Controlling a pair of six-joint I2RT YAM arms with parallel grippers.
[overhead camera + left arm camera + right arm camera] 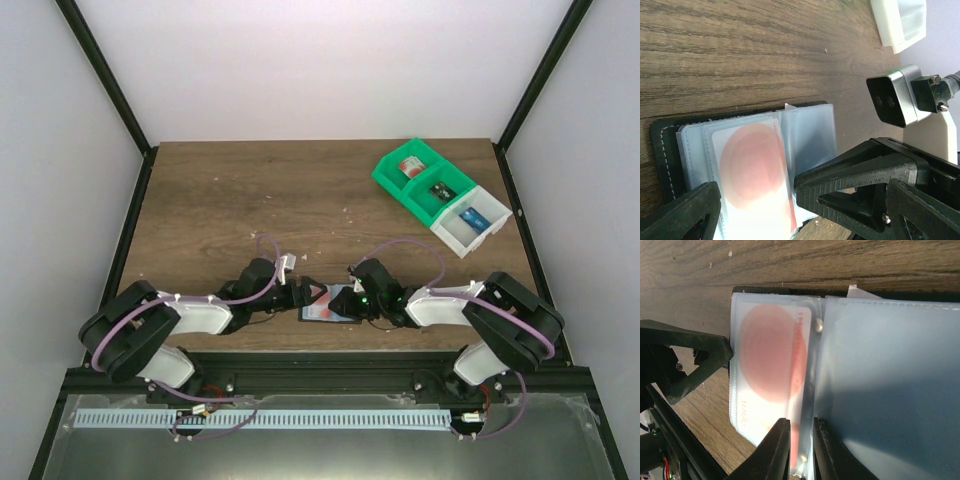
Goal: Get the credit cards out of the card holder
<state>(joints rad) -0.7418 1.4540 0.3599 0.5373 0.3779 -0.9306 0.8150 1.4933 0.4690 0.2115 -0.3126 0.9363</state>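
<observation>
The card holder (325, 312) lies open and flat near the table's front edge, between my two grippers. Its pale blue sleeves (890, 380) sit on a dark backing (660, 150). A pale credit card with a large red circle (752, 165) (767, 355) is tucked inside one clear sleeve. My left gripper (756, 192) (305, 295) stands wide open, one finger on each side of that sleeve and card. My right gripper (801, 447) (345, 300) is nearly shut, pinching the sleeve's edge at the holder's middle fold; a red strip shows between its fingers.
A green bin (420, 180) and a joined white bin (472, 220) with small items stand at the back right. The white bin's corner (900, 22) shows in the left wrist view, as does the right wrist's camera (890, 100). The black frame rail runs just in front of the holder.
</observation>
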